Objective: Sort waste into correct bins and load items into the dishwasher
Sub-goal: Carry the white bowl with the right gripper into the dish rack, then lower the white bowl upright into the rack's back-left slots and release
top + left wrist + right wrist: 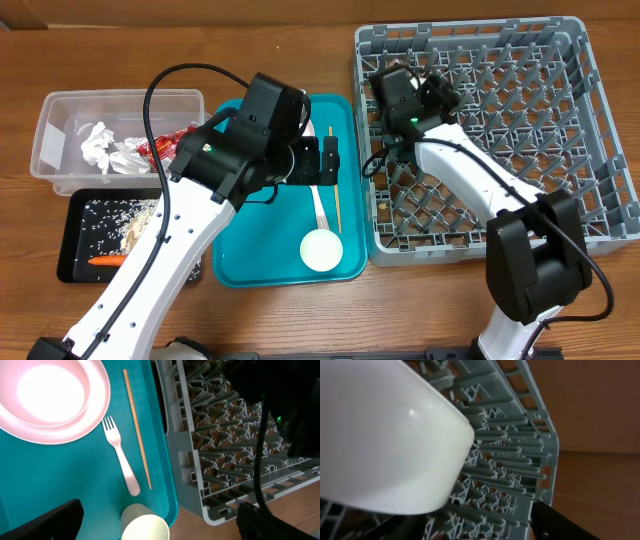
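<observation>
Above the far corner of the dish rack (pixel 465 24), on the side next to the teal tray (pixel 250 255), the overhead view has the right gripper (pixel 425 92) low over the pegs. Anything under it is hidden by its own body. The left gripper (pixel 322 162) hangs over the teal tray, above a fork (pixel 318 205), a chopstick (pixel 337 195) and a cup (pixel 322 250). The waste looks sorted: napkins (pixel 105 150) and a red wrapper (pixel 165 145) lie in the clear tub (pixel 60 110), and rice (pixel 120 215) and a carrot (pixel 105 261) in the black tray (pixel 72 240).

The left wrist view adds a pink plate (pixel 50 400) on the teal tray, which the arm covers from overhead. The fork lies just beside the plate. The left fingers sit far apart at the picture's lower corners, holding nothing.

Only the right wrist view shows a white bowl (pixel 385 435), close against the pegs inside the rack. The right fingers stand apart with pegs showing between them, so the jaws look open rather than clamped. I cannot tell whether a finger touches the bowl.

The step in hand seems to be setting this bowl into the rack. Next, the right gripper should lift away cleanly without dragging the bowl. Plate, cup, fork and chopstick are not yet loaded.
</observation>
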{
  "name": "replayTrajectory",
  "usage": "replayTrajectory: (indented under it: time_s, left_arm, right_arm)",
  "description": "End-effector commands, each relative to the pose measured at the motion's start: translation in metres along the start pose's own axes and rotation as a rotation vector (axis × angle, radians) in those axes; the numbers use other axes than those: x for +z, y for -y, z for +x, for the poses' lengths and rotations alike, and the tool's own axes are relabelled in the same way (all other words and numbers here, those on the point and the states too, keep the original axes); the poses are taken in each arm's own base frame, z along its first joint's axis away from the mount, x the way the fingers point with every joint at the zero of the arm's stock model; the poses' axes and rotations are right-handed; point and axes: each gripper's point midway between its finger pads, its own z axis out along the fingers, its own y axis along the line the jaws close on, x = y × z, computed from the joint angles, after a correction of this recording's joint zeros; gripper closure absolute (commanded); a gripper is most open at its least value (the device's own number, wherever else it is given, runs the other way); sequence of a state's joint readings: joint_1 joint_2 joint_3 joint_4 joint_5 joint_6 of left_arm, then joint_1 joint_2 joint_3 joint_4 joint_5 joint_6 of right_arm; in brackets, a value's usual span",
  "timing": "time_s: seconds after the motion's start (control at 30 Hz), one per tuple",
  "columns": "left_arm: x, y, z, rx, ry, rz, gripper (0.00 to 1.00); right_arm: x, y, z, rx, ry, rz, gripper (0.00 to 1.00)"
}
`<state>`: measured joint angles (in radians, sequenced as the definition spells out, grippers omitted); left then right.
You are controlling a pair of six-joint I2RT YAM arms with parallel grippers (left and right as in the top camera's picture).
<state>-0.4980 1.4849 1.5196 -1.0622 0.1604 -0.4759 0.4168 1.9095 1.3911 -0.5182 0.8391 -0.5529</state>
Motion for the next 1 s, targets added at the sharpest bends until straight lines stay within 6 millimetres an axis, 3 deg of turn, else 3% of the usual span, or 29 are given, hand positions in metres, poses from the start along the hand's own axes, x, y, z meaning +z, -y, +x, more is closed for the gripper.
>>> replayTrajectory:
  time_s: [0.0, 0.23, 0.53, 0.57, 0.67, 0.7, 0.97]
  left_arm:
    - [-0.009, 0.005, -0.005, 0.017, 0.03, 0.01, 0.0]
    - [-0.009, 0.005, -0.005, 0.017, 0.03, 0.01, 0.0]
    - [-0.009, 0.005, -0.005, 0.017, 0.03, 0.01, 0.0]
    - [-0.009, 0.005, -0.005, 0.017, 0.031, 0.01, 0.0]
    - [-0.009, 0.005, -0.005, 0.017, 0.031, 0.01, 0.0]
    - [-0.009, 0.005, -0.005, 0.017, 0.031, 0.01, 0.0]
    - [-0.009, 0.005, -0.005, 0.017, 0.03, 0.01, 0.0]
  right_arm:
    - [-0.019, 0.009, 0.001, 0.026, 0.014, 0.011, 0.21]
    - [-0.038, 0.024, 0.006, 0.132, 0.029, -0.007, 0.13]
    - [-0.097, 0.066, -0.001, 0.291, 0.213, -0.106, 0.07]
    - [-0.104, 0.07, -0.004, 0.336, 0.245, -0.133, 0.13]
    - [-0.117, 0.073, -0.014, 0.456, 0.329, -0.241, 0.81]
    - [-0.117, 0.072, -0.018, 0.502, 0.346, -0.285, 0.94]
    - [-0.081, 0.046, -0.039, 0.694, 0.381, -0.633, 0.96]
